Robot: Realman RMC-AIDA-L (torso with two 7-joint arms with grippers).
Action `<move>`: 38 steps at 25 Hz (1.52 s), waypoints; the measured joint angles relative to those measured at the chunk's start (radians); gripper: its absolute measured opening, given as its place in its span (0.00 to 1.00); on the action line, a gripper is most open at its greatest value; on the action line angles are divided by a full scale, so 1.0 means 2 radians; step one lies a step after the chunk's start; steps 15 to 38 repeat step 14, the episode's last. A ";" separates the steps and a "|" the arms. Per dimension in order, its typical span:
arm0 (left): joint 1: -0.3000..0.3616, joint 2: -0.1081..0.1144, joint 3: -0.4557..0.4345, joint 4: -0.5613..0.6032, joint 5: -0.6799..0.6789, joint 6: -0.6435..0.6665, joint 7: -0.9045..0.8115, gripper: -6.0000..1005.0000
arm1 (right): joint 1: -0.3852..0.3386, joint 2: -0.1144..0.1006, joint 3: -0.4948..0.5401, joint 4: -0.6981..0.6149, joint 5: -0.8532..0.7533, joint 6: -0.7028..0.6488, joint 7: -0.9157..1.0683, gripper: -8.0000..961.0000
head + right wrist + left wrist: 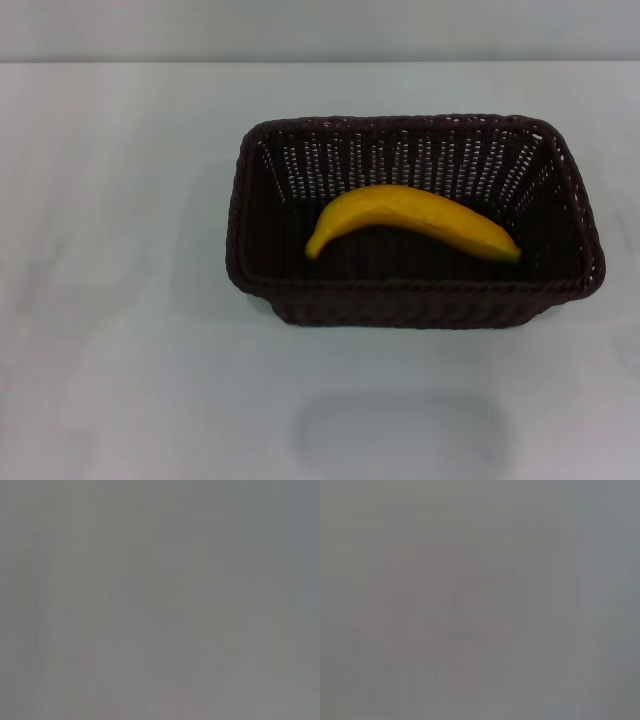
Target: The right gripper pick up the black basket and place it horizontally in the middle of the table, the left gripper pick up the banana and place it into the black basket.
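Head view first: black basket [415,222] sitting long side across on the white surface [110,300], roughly mid-depth between the near and far edges but shifted a bit toward the right edge rather than dead centre. Banana [410,220] lying down inside it, resting on the basket floor, curve arching toward the far edge, one tip toward the left wall and the other near the right wall. Looks like both halves of the job done, going by how things lie: basket set down horizontally, banana in. Nothing obviously left except maybe nudging the basket closer to centre, and that's a judgement call. No arm or gripper anywhere in this view, left or right, so presumably pulled back and still moving, out of frame.

Left wrist view: just a flat grey blur, nothing to make out. No fingers, no basket, no banana. Can't tell the left gripper's state at all.

Right wrist view: same story, featureless grey. The right gripper is part open; can't tell whether it's holding anything, though the basket clearly isn't being held.
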 joint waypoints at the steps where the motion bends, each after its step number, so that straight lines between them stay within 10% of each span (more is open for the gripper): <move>1: -0.002 0.000 0.000 -0.010 -0.008 -0.005 0.009 0.88 | 0.001 0.000 0.010 0.009 0.002 0.001 -0.012 0.51; 38: -0.031 -0.001 0.000 -0.090 -0.074 -0.064 0.098 0.88 | 0.003 0.001 0.025 0.079 0.048 0.012 -0.092 0.52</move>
